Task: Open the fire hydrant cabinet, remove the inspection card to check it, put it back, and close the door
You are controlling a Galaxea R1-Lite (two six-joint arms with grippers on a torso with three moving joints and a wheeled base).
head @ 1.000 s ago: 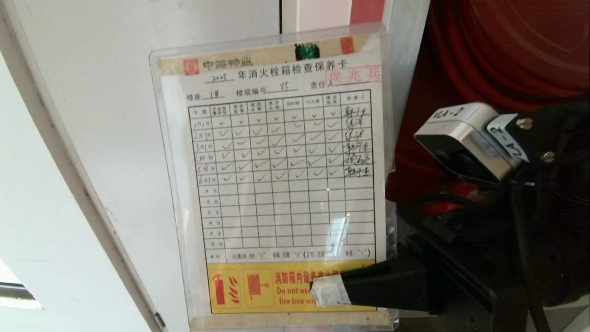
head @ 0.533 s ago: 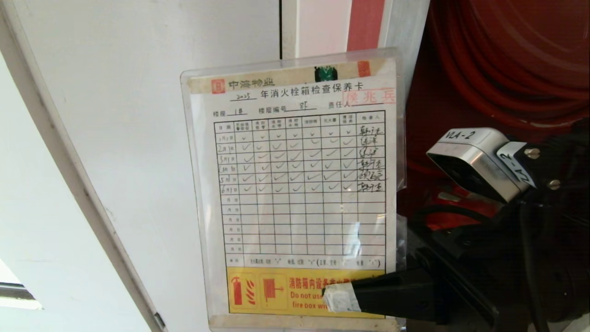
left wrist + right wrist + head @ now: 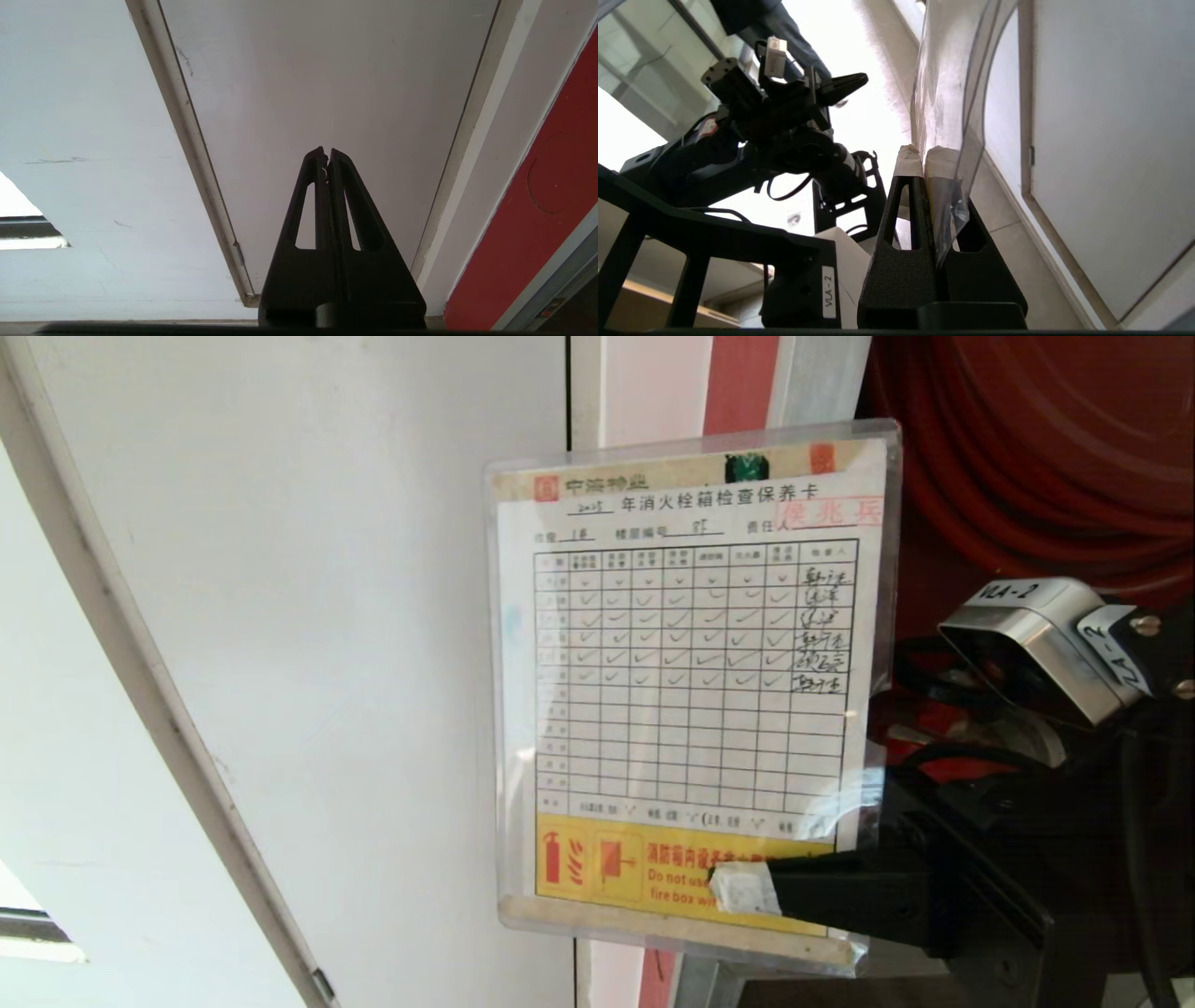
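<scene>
- Head view: right gripper [image 3: 747,889] is clamped on the lower edge of the inspection card [image 3: 691,691], w/ the printed face turned toward the head cam, prob so the check table is readable. Card is upright, in front of the white door [image 3: 327,616] and beside the open fire hydrant cabinet [image 3: 1027,448] w/ its red hose.
- Left wrist view: left gripper [image 3: 328,156] has jaws together, nothing held, parked facing the white panel.
- Right wrist view: taped fingertips [image 3: 909,161] pinch the card's plastic sleeve edge-on, and it bows a bit.

glossy plastic-sleeved paper inspection card [image 3: 691,681]
</scene>
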